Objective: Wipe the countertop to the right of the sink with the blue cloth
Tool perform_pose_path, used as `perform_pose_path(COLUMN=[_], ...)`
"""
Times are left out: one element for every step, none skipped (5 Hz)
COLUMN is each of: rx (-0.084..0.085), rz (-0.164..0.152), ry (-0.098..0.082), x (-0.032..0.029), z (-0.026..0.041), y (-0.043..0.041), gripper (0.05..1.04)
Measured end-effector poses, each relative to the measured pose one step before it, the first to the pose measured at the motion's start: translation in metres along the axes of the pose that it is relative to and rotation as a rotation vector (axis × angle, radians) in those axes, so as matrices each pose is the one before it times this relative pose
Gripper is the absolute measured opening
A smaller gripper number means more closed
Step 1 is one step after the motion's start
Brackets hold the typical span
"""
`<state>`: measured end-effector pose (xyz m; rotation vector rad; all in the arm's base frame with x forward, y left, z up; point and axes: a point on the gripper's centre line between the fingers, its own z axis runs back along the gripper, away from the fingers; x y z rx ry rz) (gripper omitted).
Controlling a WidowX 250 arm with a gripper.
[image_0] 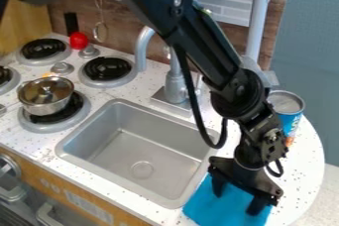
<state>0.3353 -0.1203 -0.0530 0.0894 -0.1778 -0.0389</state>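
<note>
Camera view, inspected: we find the black robot arm [202, 36] entering from eleven o'clock and slanting down across the surface [301, 185], with its end effector [236, 200] at five o'clock. We record the two fingers as spread, with a clear gap between them and nothing pinched there. They are directed downward at a blue cloth [202, 206], which lies on the surface just beside the sink [142, 145], at four o'clock from the basin. We cannot tell whether the fingertips touch the cloth.

Taking the sink's middle as our reference, we note a grey faucet [175, 88] at one o'clock, close to the rim. Between two and three o'clock, we find an upright blue can [289, 117] with a silvery top, partly hidden by the arm. At ten o'clock, we log a metal pot [45, 105] with its lid [49, 89] on, resting on a stove burner [76, 116]. Farther off, at eleven o'clock, we observe a round red object [79, 40] near the wall, beside a stove knob [88, 51]. We find the sink's floor bare around its round drain [141, 170].
</note>
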Motion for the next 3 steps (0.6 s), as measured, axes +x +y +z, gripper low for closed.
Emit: perform_pose_path(rx=[0.0025,0.0089,-0.0043], rz=[0.0286,0.0101,0.0228], ry=[0.0195,0.0158,0.0043], x=[0.00576,0.00634,0.01426], z=[-0.00283,0.00367,0.00531], y=[0.02162,0.01066,0.01247], gripper=[1.001,1.001,1.000])
